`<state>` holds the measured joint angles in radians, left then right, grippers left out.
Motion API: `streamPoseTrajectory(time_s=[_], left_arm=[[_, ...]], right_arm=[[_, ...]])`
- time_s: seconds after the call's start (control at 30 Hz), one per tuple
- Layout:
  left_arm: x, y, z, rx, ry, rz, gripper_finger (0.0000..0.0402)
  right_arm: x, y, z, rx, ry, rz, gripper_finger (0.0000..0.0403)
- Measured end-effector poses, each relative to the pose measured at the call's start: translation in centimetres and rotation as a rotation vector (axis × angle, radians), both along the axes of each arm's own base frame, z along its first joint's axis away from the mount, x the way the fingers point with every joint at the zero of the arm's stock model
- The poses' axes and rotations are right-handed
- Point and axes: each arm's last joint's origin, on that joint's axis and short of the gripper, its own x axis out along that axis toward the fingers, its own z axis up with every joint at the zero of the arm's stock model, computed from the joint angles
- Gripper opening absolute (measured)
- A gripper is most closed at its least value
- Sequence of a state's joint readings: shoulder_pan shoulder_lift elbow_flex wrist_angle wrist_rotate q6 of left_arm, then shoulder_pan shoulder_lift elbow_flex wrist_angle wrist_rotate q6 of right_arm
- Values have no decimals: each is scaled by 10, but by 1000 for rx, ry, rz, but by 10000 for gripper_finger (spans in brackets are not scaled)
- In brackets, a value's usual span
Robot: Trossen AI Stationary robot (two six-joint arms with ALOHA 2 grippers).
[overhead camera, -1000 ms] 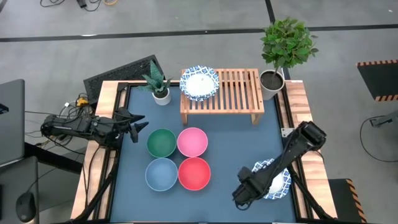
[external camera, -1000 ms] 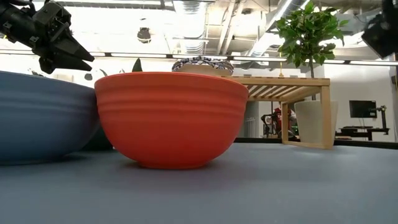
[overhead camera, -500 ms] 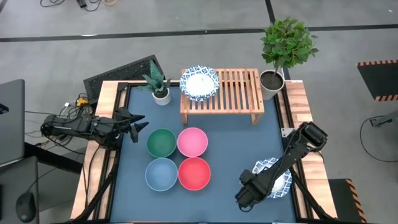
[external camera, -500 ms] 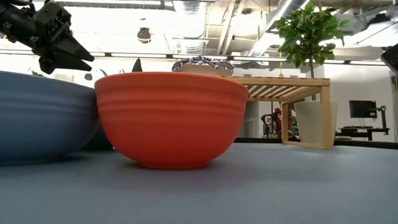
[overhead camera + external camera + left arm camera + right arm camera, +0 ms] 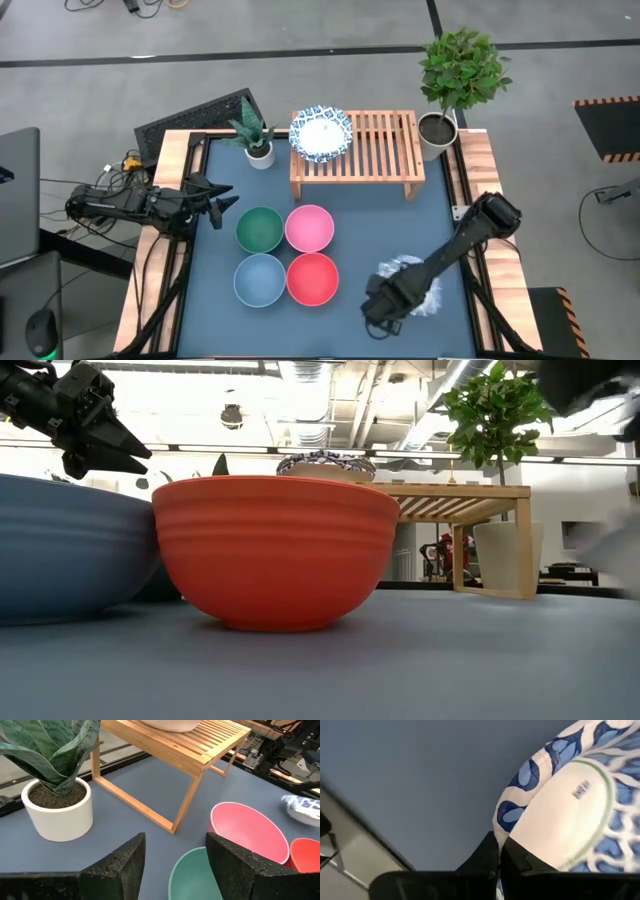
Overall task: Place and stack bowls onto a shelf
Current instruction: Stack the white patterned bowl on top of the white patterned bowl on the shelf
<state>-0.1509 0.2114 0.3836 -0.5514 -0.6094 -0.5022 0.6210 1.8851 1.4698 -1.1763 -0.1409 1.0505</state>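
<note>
The high camera looked straight down on the whole table (image 5: 440, 240). The low one sat at table level, close to the red bowl (image 5: 275, 550), which both views shared.

bowl (image 5: 321, 133) on shelf (image 5: 385, 150), four bowls (image 5: 287, 256) before it

right hand (image 5: 385, 310) low over table front-right, fingers clamped together; left hand (image 5: 222, 198) raised at left edge, part-spread
</note>
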Motion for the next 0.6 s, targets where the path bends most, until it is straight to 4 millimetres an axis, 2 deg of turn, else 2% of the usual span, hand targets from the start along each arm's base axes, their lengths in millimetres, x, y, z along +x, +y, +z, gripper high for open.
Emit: streamPoseTrajectory(time_s=[0.13, 0.3, 0.5, 0.6], left_arm=[[0, 0, 0, 0, 0, 0, 193], [0, 0, 0, 0, 0, 0, 193], [-1, 0, -2, 3, 19, 0, 193], [-1, 0, -2, 7, 25, -1, 193]], right_arm=[[23, -14, 39, -30, -141, 156, 21], [43, -37, 103, -83, -308, 327, 21], [48, -74, 178, -164, -514, 433, 21], [47, -95, 212, -283, -639, 532, 21]])
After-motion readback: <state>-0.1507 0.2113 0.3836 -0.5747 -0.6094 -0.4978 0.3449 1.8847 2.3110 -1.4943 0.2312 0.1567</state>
